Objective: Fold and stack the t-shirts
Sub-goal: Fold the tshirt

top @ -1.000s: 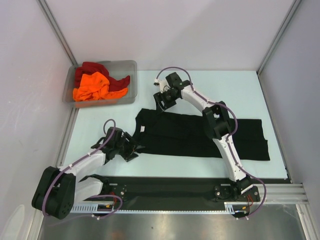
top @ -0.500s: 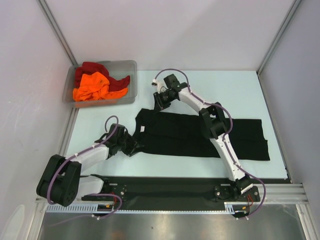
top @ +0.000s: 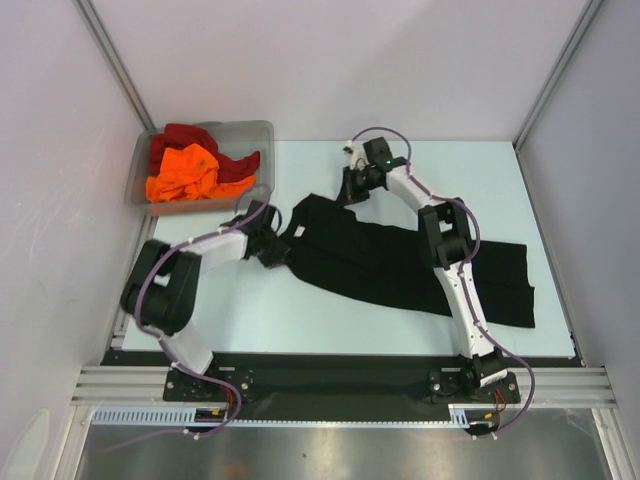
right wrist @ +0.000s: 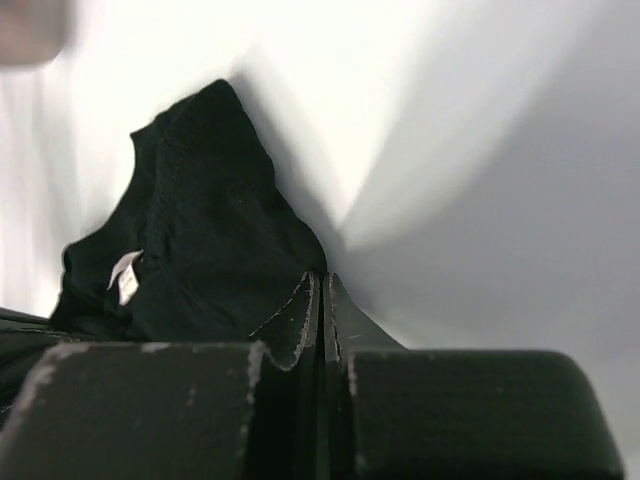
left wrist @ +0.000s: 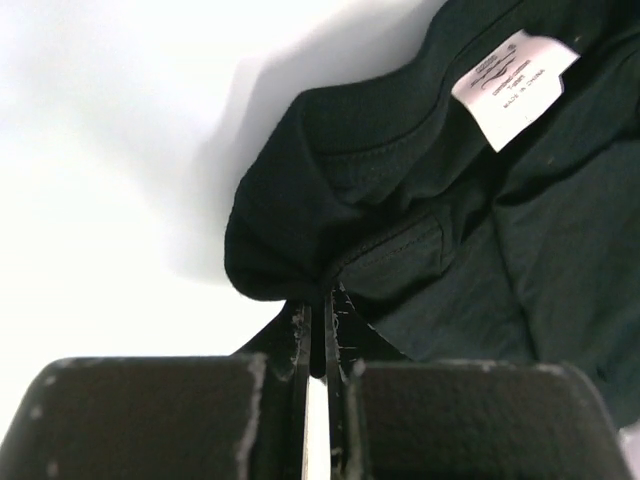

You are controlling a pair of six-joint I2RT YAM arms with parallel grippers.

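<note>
On the pale table (top: 250,310), the black t-shirt (top: 400,265) lies stretched lengthwise, its neck end toward the left, near the bin. Both arms grip that end. The left gripper (top: 272,243) has its fingers pressed together on a fold of black cloth just beside the collar. The right gripper (top: 352,192) is pinched shut on the far shoulder edge. The left wrist view shows the white neck label (left wrist: 515,85) inside the collar.

The task looks to be at an early stage: this first shirt seems narrowed lengthwise but is not yet a folded packet, and no stack exists. The clear grey plastic bin (top: 240,126) at the far left holds the orange t-shirt (top: 185,172) crumpled over the dark red t-shirt (top: 185,135), both unfolded.
</note>
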